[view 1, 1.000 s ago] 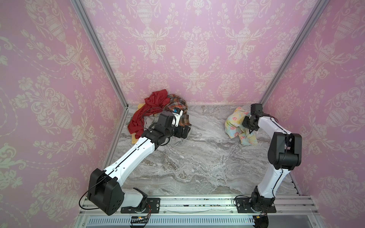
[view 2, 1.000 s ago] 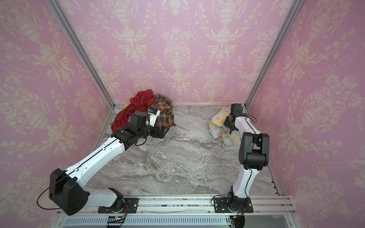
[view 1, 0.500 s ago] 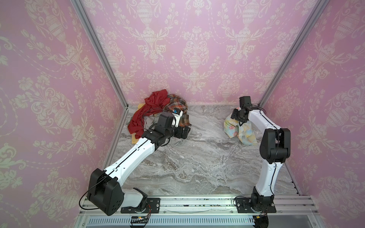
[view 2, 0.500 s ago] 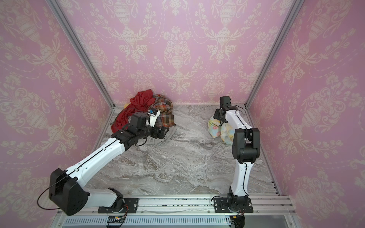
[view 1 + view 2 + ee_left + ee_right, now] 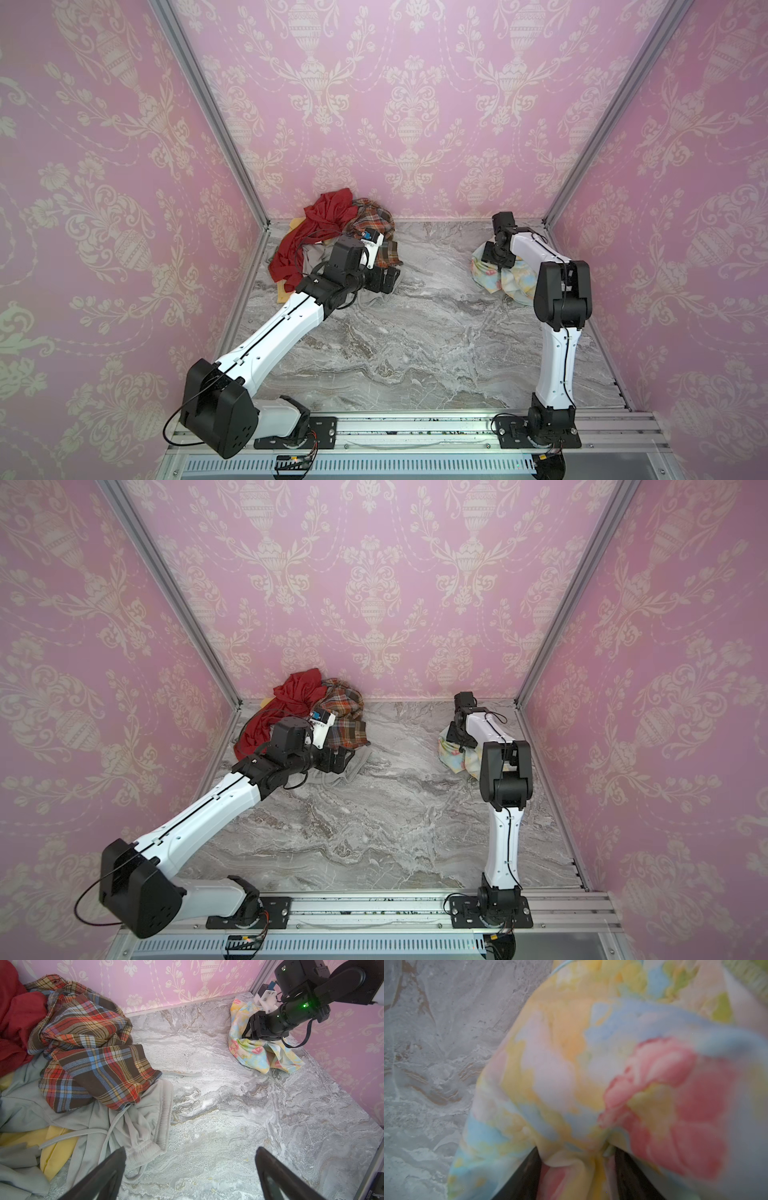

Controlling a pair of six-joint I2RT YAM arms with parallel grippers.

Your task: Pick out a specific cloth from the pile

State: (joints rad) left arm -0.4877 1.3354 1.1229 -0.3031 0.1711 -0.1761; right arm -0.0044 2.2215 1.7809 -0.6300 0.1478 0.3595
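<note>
While the cloth (image 5: 492, 282) bunches between our right jaws at 2 o'clock, grip unclear | left jaws wide, the pile (image 5: 328, 216) at 10 o'clock | we'd lift straight up, snag-free.

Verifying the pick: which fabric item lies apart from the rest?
The pastel floral cloth: it lies alone on the tabletop, bunched at the right end effector. All other garments are heaped in the pile at the far left corner.

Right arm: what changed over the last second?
The right claw swung left over the cloth, elbow pulling inward; fabric now bunches between its fingers, grip unclear. The cloth stayed on the table, apart from the pile. Left claw unchanged, open at the pile's edge.
</note>
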